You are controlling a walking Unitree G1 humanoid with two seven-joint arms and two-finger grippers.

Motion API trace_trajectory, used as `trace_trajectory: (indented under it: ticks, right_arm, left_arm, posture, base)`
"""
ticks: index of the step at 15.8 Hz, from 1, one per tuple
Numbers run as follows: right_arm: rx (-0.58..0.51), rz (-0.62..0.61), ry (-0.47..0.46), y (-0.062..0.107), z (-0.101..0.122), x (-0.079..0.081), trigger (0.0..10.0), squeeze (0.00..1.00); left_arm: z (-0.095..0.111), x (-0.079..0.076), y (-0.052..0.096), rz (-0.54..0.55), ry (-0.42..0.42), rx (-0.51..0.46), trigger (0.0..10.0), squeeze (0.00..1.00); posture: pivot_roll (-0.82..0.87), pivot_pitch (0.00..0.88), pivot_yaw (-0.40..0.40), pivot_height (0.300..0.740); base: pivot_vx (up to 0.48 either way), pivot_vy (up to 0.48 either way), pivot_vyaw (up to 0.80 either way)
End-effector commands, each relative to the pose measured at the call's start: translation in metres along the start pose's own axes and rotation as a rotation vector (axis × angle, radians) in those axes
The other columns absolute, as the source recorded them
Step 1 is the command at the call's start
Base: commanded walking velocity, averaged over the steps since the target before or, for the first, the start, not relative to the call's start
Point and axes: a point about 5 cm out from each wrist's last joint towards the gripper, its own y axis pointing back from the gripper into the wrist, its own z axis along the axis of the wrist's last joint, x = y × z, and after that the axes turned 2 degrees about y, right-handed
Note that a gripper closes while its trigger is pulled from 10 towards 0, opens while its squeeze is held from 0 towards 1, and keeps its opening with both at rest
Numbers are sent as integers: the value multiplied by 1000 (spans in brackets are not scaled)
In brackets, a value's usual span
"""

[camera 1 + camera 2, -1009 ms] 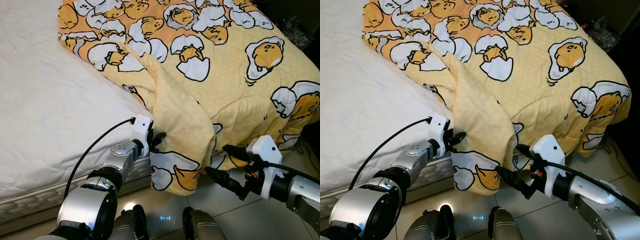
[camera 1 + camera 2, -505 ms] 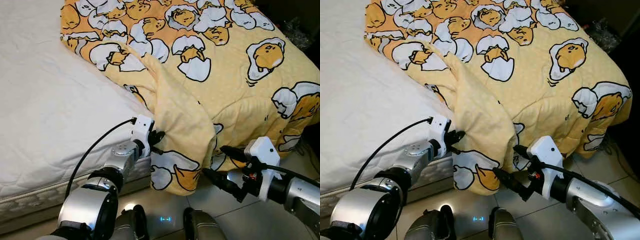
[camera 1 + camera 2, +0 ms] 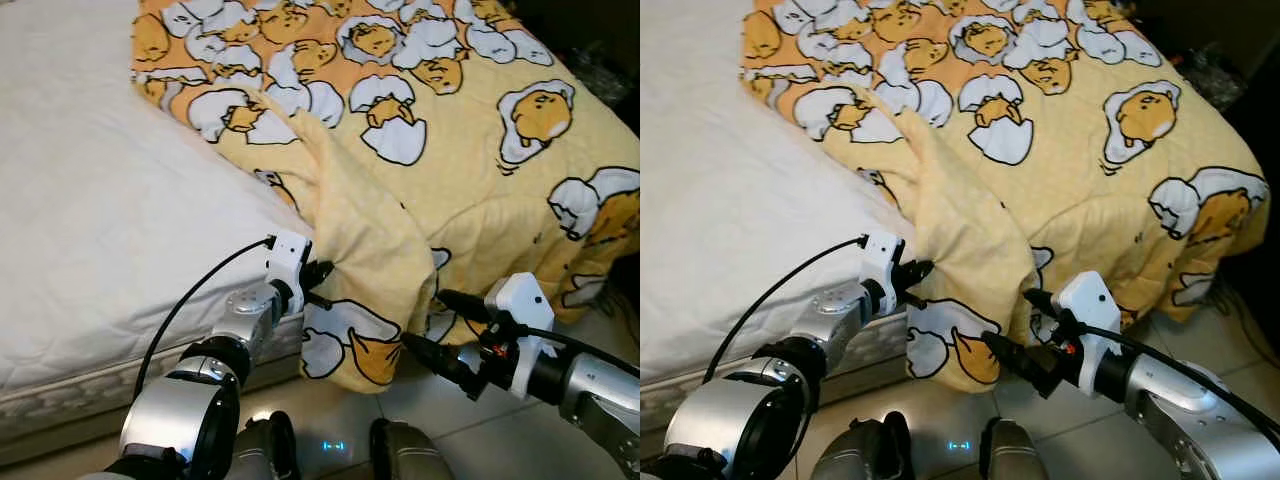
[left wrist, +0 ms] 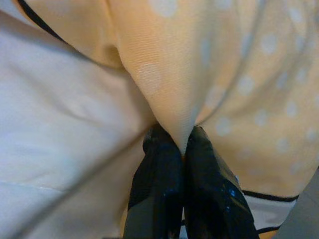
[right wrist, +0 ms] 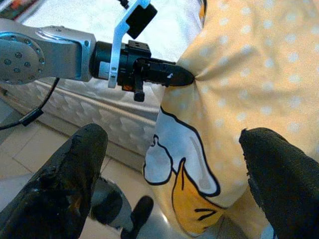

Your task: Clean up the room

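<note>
A yellow blanket (image 3: 450, 140) printed with egg cartoons covers the right side of a bed and hangs over its near edge toward the floor. My left gripper (image 3: 322, 285) is shut on a fold of the blanket at the mattress edge; in the left wrist view its black fingers (image 4: 164, 184) pinch the dotted yellow cloth (image 4: 199, 64). My right gripper (image 3: 425, 325) is open, held low beside the hanging corner of the blanket (image 3: 355, 345), its fingers (image 5: 55, 189) spread on either side of that corner.
The white mattress (image 3: 100, 230) lies bare on the left. Tiled floor (image 3: 470, 430) runs below the bed's near edge. Dark clutter (image 3: 600, 60) sits at the far right beyond the bed.
My right gripper has moved a little left toward the hanging blanket corner. The left gripper keeps its hold on the fold. The camera has shifted slightly.
</note>
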Motion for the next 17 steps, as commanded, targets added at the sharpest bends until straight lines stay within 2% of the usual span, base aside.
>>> trace_trajectory:
  ticks: [1,3,4,6,8,9,13,14,15,17]
  right_arm:
    - [7,-2,-6,-1,-5,1,10000,0]
    - [7,5,-7,-3,-8,2,10000,0]
    - [3,6,-8,-4,-9,2,10000,0]
    - [-18,5,-10,-11,-10,1,10000,0]
    - [-30,7,-10,-14,-11,2,10000,0]
    - [-39,20,-12,-20,-13,5,10000,0]
    - [-26,33,3,-24,-21,8,10000,0]
    - [-24,34,5,-24,-21,8,10000,0]
    - [-1,45,21,-25,-25,8,10000,0]
    - [32,63,40,-26,-30,7,10000,0]
  left_arm:
    - [-1,6,6,-2,0,-23,0,0]
    - [2,6,10,-49,-12,-78,0,0]
    - [3,10,15,-38,-10,-113,0,0]
    - [2,18,38,-8,-33,-178,0,0]
    - [3,19,51,7,-57,-201,0,0]
    - [6,19,75,15,-108,-214,0,0]
    - [-3,9,117,11,-158,-127,0,0]
    - [-5,9,122,20,-163,-116,0,0]
    - [-11,11,141,85,-168,-65,0,0]
    - [-28,10,159,151,-147,30,0,0]
  posture:
    - [-249,151,91,740]
    - [-238,141,91,740]
    - [-207,109,95,740]
    - [-184,82,103,740]
    - [-166,66,104,740]
    - [-140,37,111,740]
    - [-123,6,121,740]
    - [-123,6,121,740]
    - [-110,7,116,740]
    - [-100,12,104,740]
  base:
    - [0,0,0]
    - [0,0,0]
    - [0,0,0]
    - [0,0,0]
    - [0,0,0]
    - [0,0,0]
    - [0,0,0]
    - [0,0,0]
    - [0,0,0]
    - [0,0,0]
